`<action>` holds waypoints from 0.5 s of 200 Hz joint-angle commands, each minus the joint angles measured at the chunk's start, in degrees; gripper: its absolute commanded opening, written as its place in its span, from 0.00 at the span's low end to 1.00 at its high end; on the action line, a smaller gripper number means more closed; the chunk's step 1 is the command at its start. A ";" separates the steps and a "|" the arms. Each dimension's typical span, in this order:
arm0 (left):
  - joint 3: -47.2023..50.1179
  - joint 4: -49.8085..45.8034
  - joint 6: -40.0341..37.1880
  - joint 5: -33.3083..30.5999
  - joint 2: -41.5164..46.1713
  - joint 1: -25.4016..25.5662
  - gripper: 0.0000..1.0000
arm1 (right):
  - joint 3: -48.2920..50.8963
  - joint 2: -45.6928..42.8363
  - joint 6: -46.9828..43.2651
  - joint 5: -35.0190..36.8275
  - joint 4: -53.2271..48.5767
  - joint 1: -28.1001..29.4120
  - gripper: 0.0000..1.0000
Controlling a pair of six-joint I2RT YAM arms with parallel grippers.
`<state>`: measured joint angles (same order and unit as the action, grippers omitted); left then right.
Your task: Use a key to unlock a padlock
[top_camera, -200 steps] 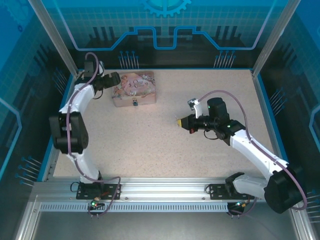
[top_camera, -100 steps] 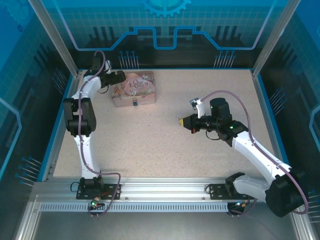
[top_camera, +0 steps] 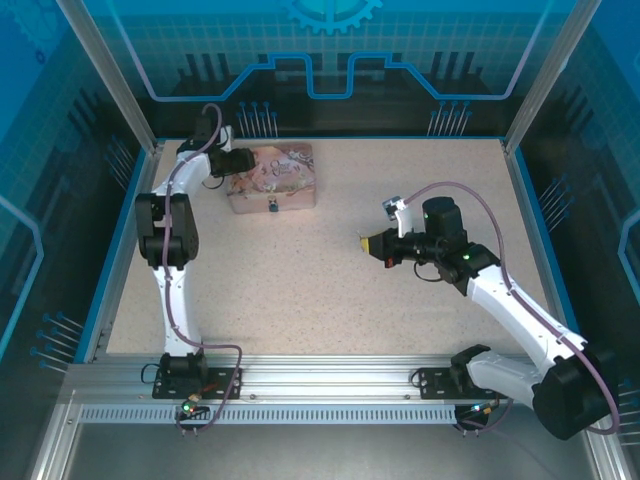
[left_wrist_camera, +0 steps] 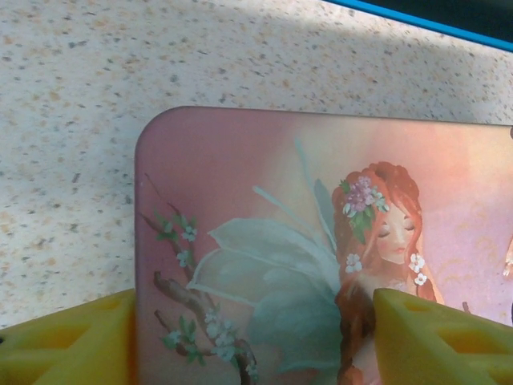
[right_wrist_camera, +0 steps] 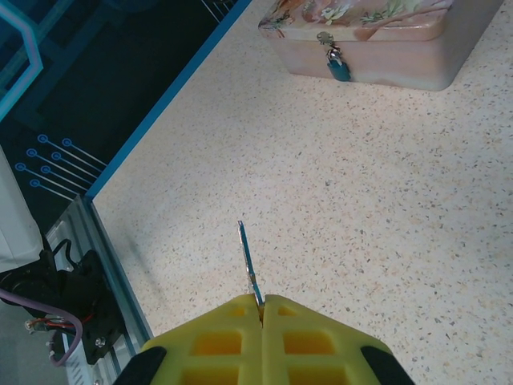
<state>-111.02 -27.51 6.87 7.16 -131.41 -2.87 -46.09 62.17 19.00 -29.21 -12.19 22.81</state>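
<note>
A pink illustrated tin (top_camera: pixel 280 178) lies at the back left of the table. On its front wall hangs the small blue padlock (top_camera: pixel 271 208), which the right wrist view shows as the padlock (right_wrist_camera: pixel 338 66) on the tin (right_wrist_camera: pixel 377 48). My left gripper (top_camera: pixel 243 166) is at the tin's left end. In the left wrist view its jaws (left_wrist_camera: pixel 252 345) stand apart. One yellow finger (left_wrist_camera: pixel 64 345) is beside the tin's edge and the other finger (left_wrist_camera: pixel 441 341) is over the lid (left_wrist_camera: pixel 264 184). My right gripper (top_camera: pixel 368 242) hovers mid-table, shut (right_wrist_camera: pixel 261 309) on the thin key (right_wrist_camera: pixel 248 257), whose blade points toward the tin.
A blue rim (top_camera: pixel 125 215) borders the speckled tabletop, with glass walls beyond. A metal rail (top_camera: pixel 320 385) carrying the arm bases runs along the near edge. Open tabletop (right_wrist_camera: pixel 361 200) lies between the key and the tin.
My left gripper has moved right onto the tin's left end and its jaws have narrowed. The tin has turned slightly. My right gripper has barely moved.
</note>
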 commanded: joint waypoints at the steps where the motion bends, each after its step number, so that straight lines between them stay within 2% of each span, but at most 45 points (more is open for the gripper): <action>1: 4.44 -7.24 -6.83 -1.30 -1.82 4.28 0.68 | -0.06 -1.25 -0.87 0.47 -1.57 -0.79 0.00; 32: 7.25 -7.18 -11.03 0.05 -0.63 7.99 0.67 | -0.05 -1.92 -0.99 0.60 -2.09 -1.02 0.00; 100: 10.40 -10.79 -18.71 -2.44 2.00 15.87 0.66 | 1.35 -4.91 -0.97 1.24 -3.62 -2.96 0.00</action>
<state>-105.30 -25.47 -2.72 8.32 -127.87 10.24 -45.78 59.27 18.96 -28.67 -13.89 21.30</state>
